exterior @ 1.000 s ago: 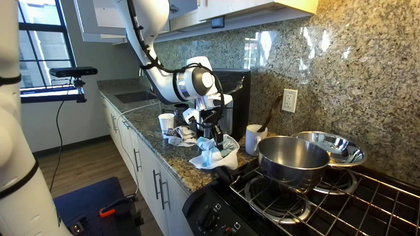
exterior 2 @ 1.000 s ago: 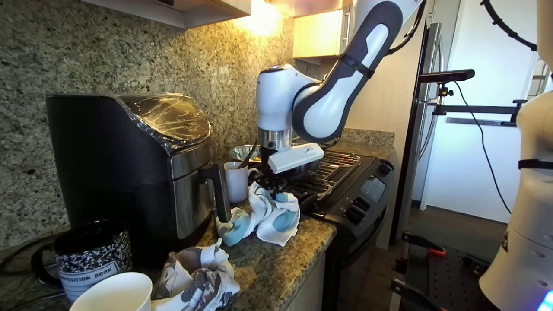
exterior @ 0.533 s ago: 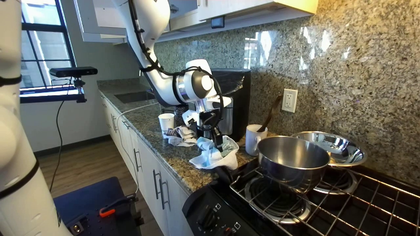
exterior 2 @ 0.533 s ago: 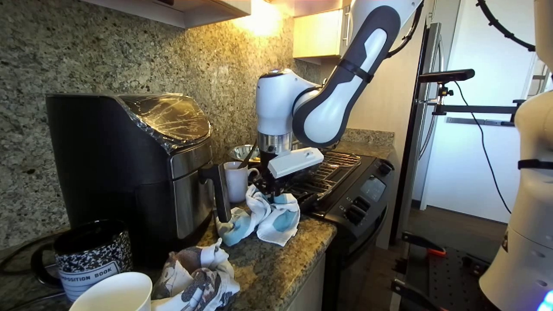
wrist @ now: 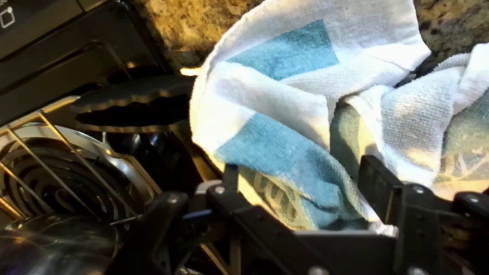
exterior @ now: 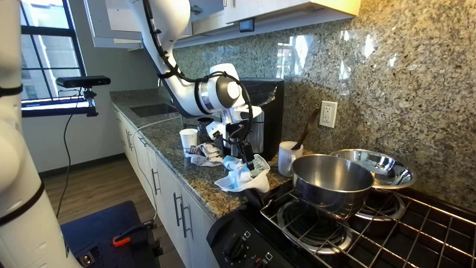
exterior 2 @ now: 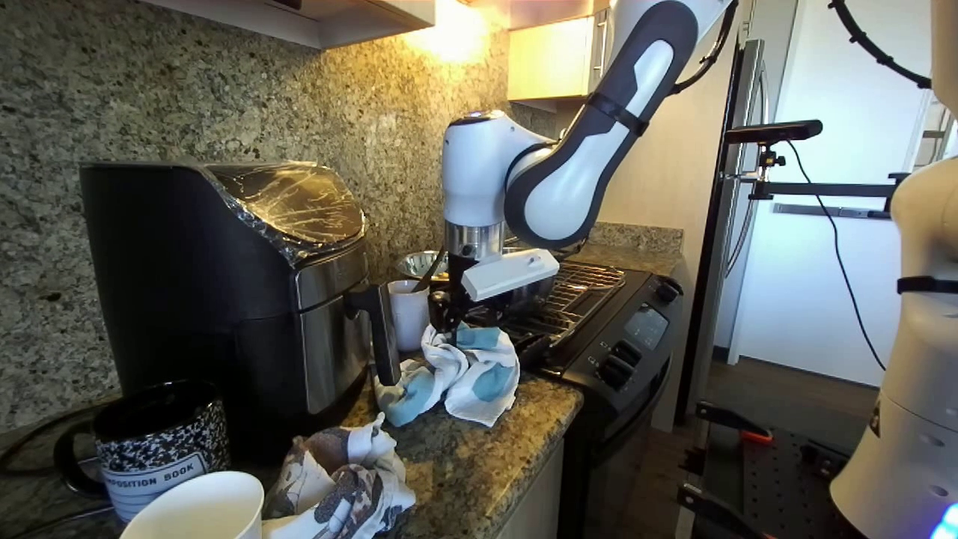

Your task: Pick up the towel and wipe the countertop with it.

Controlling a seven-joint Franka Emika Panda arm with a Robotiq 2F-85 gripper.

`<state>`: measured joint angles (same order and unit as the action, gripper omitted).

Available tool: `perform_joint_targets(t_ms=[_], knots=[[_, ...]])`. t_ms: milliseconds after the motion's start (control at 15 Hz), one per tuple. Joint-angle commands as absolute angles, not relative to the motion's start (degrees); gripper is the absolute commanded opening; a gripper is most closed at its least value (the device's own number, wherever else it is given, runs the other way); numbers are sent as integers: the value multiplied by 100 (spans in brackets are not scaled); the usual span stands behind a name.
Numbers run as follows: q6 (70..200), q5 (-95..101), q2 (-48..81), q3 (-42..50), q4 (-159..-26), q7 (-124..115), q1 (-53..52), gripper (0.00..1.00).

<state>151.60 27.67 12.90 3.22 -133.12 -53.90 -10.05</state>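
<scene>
Only the wrist view lets us read the gripper point(wrist: 300, 172): its fingers point(wrist: 380, 187) stand wide apart, with a blue-and-white fold of the towel point(wrist: 282, 133) between them, though we cannot tell whether either one touches it. That view alone also gives us the wavy edge of a black piece point(wrist: 141, 89) at the towel's left. In both exterior views we see the towel heaped on the counter point(exterior 2: 456, 457), beside the stove point(exterior 2: 647, 327). In an exterior view we find the pot point(exterior: 331, 186) on the stove at the near right, the bowl point(exterior: 394, 167) behind it and the sink point(exterior: 152, 109) at the far left. In an exterior view we can read "BOOK" on the dark mug point(exterior 2: 165, 449) at the near left, the fryer point(exterior 2: 187, 284) beyond it, and a patterned cloth point(exterior 2: 337, 479) to its right. Compared with half a second ago, we see the arm point(exterior 2: 561, 202) slightly higher and more blue at the towel's top, while its lower edge, the cloth and the pot keep their places.
</scene>
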Motion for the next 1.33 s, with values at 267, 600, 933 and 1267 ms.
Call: perform_joint_targets(t_ms=[267,600,933,1267], knots=[[13805,2114,141,-11,-13244,-4424,-913,100],[12709,695,-471,-297,-13053,-2752,-806,100],[11892,19,-899,-361,-13053,-1868,-739,100],[11929,-297,-997,-406,-13286,-1445,-760,100]])
